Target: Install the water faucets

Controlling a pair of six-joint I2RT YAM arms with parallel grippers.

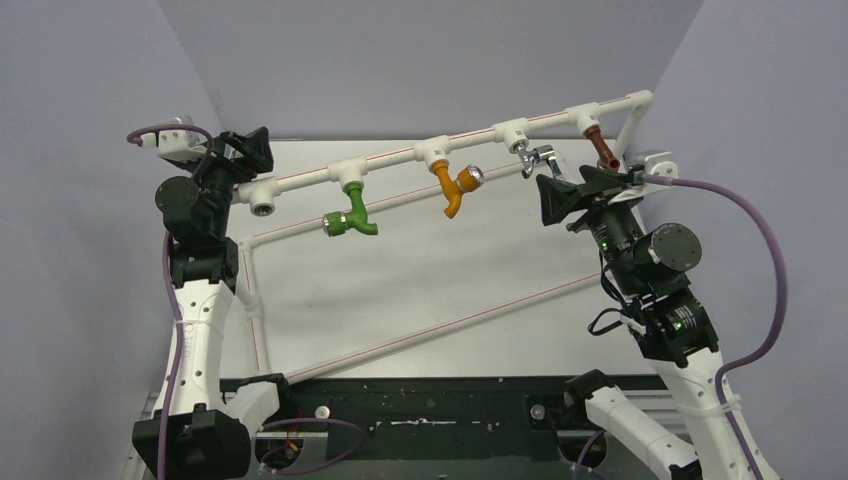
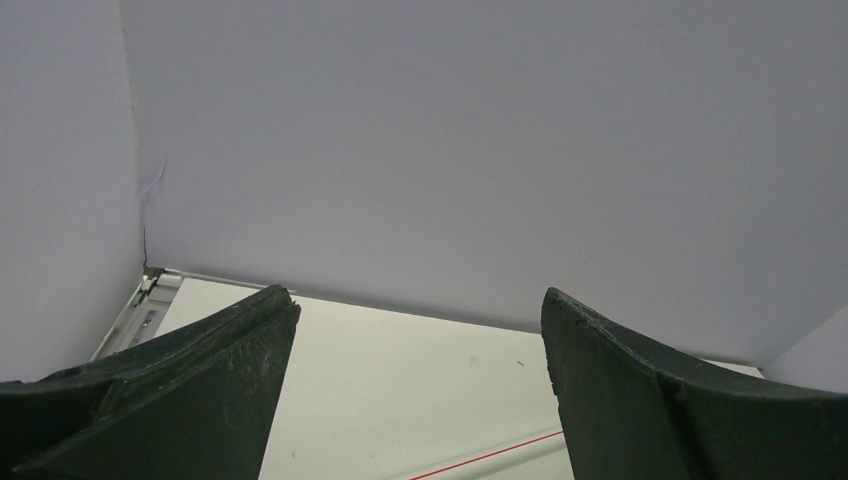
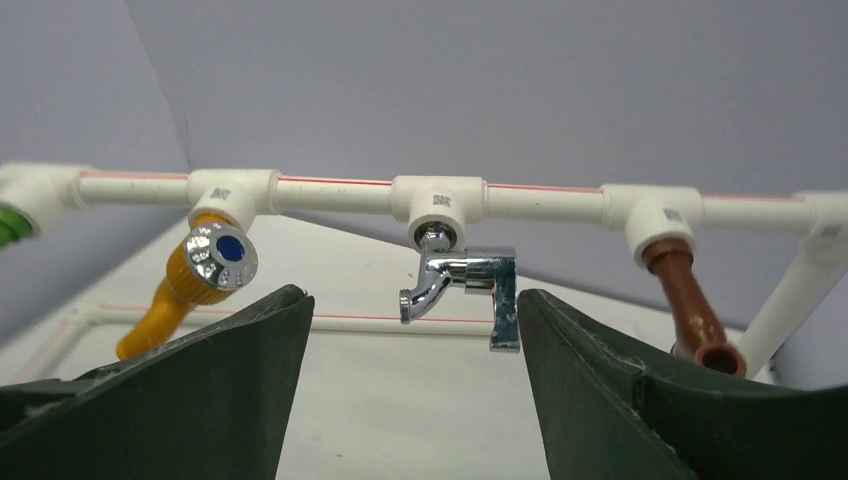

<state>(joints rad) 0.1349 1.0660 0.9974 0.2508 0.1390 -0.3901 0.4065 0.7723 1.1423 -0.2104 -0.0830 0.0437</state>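
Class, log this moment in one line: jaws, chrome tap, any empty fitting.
left jaws: open | right jaws: open, facing chrome tap | chrome tap: on tee, untouched | leftmost tee: no tap
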